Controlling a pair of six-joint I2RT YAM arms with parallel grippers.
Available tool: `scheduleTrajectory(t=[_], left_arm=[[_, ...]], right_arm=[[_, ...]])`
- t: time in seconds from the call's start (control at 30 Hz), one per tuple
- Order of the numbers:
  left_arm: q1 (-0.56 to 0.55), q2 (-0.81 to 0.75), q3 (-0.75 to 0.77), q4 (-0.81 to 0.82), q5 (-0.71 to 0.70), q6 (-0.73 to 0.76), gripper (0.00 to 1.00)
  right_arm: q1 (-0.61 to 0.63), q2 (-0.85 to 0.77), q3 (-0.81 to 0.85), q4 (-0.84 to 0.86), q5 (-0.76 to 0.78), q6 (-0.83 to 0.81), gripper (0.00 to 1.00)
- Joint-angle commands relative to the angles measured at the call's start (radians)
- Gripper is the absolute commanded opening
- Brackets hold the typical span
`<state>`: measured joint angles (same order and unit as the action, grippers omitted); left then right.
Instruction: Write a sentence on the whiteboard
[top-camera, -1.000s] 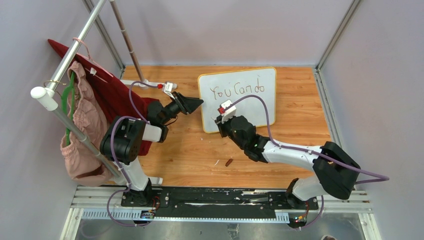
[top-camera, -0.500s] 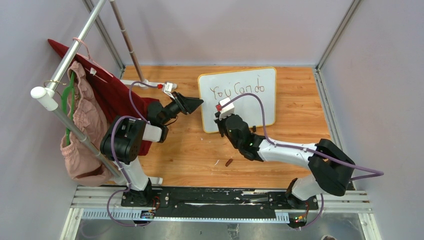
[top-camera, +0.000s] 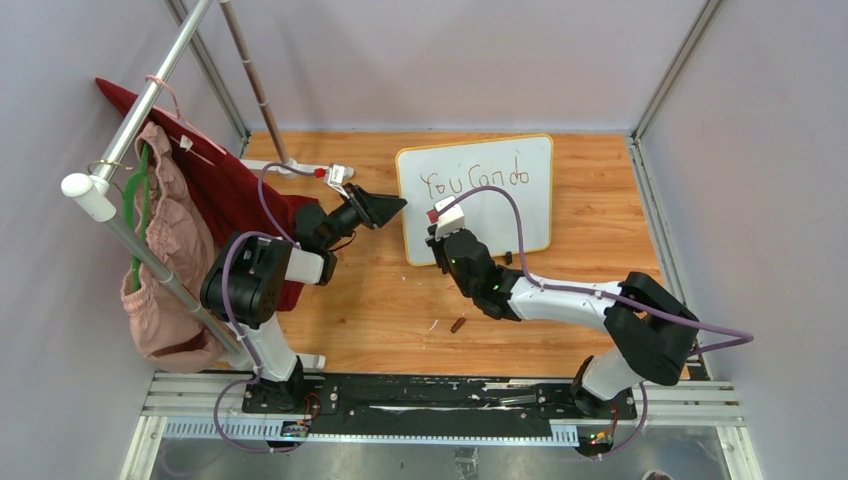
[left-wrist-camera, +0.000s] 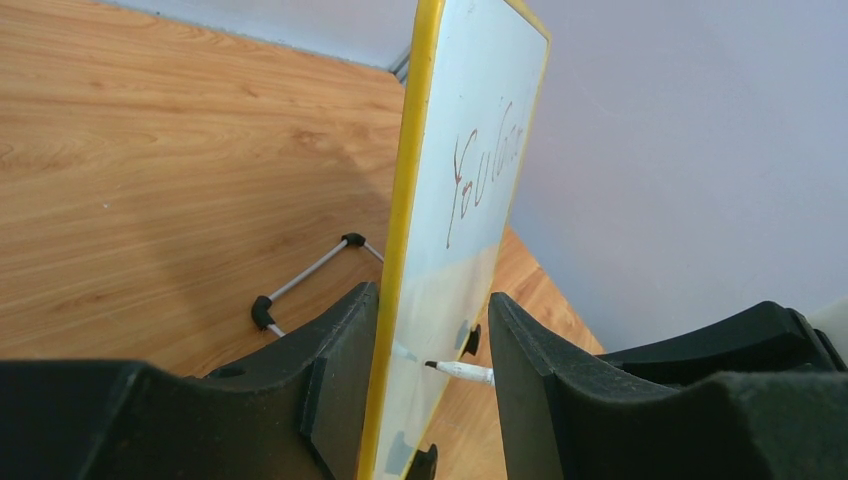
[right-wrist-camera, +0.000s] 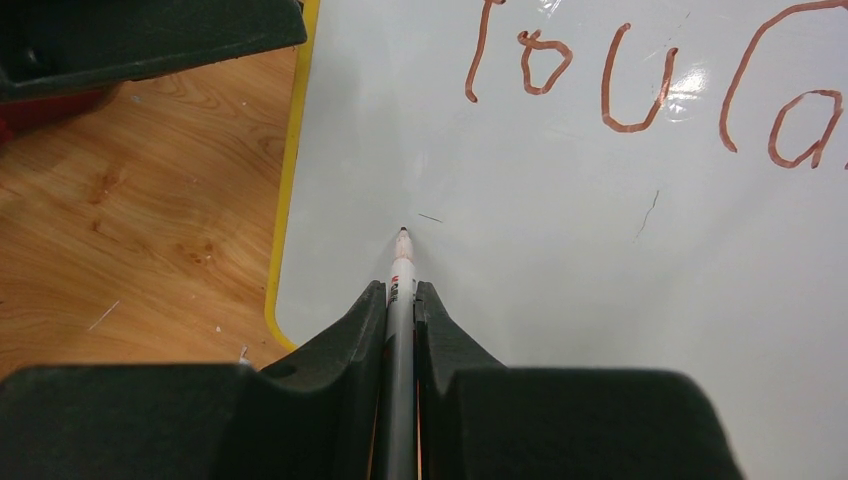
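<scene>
The whiteboard (top-camera: 500, 215) leans upright at the back of the table, yellow-rimmed. The sentence (top-camera: 475, 180) reads "You Can do" in reddish-brown along its top; the right wrist view catches "You Ca" (right-wrist-camera: 570, 80). My right gripper (top-camera: 440, 237) (right-wrist-camera: 400, 285) is shut on a grey marker (right-wrist-camera: 402, 262). Its tip sits at the bare face below "You"; contact is unclear. My left gripper (top-camera: 400, 205) (left-wrist-camera: 432, 292) straddles the board's left edge. One finger lies against the rim (left-wrist-camera: 392, 300), and the other stands off the face. The marker's tip (left-wrist-camera: 465, 372) shows between them.
A metal clothes rack (top-camera: 130, 140) with a dark red cloth (top-camera: 235, 195) and a pink garment (top-camera: 165, 270) fills the left side. A small brown cap (top-camera: 457, 324) lies on the wood in front of the board. The board's wire stand (left-wrist-camera: 310, 272) sticks out behind it.
My right arm has shifted and turned slightly, keeping the marker lower-left on the board under "You". The left arm and the writing are unchanged.
</scene>
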<state>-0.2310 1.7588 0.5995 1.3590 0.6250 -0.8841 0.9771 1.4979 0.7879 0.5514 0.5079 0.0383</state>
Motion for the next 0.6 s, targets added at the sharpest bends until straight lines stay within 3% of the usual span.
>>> scheduleTrajectory(t=[0.0, 0.57], left_arm=[[0.002, 0.029, -0.020, 0.006, 0.005, -0.036, 0.50], [0.002, 0.032, -0.018, 0.017, 0.005, -0.048, 0.50]], right_arm=[[0.015, 0.010, 0.026, -0.006, 0.040, 0.022, 0.00], [0.021, 0.018, 0.006, -0.057, 0.023, 0.062, 0.00]])
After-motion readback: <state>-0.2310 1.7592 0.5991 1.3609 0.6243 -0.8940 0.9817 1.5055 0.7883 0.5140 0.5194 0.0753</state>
